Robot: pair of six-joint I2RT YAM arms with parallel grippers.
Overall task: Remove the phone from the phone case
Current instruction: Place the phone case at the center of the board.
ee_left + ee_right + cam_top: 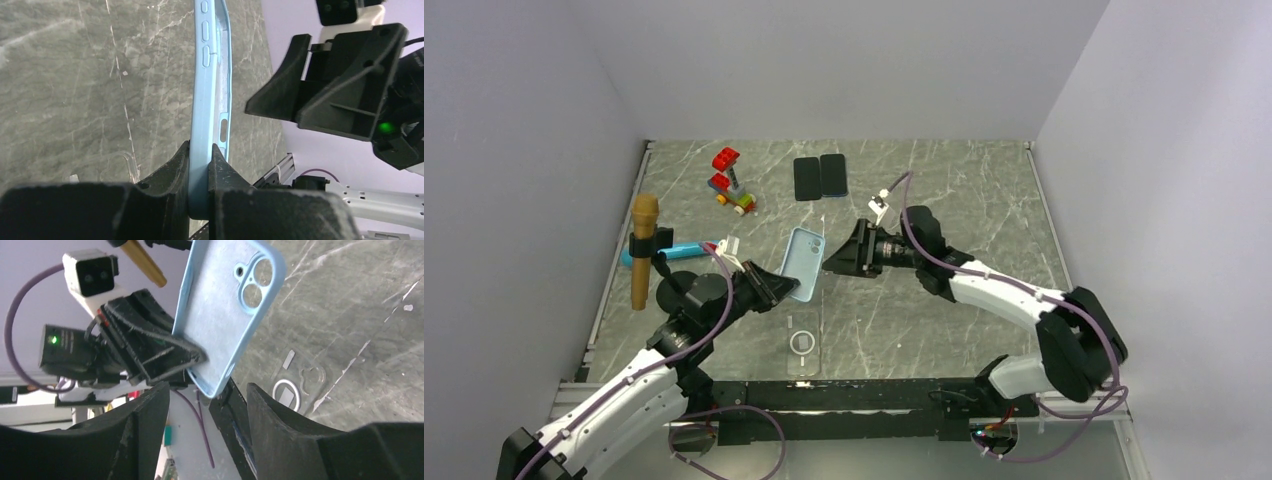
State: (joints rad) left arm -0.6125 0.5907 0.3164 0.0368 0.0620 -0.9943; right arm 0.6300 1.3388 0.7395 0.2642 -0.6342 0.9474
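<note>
Top view: left gripper (784,288) pinched light-blue phone case (805,262) aloft mid-table; two dark phones (807,179) lay at 12 o'clock.
Left wrist: jaws clamped case's edge.
Right wrist: right gripper (207,390) spread, empty; case looked hollow. Judged: let right gripper grasp it before releasing.

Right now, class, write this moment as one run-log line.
left hand: shut on blue phone case, lifted | case: empty | right hand: open, beside case | two phones: lying side by side, away from both hands
</note>
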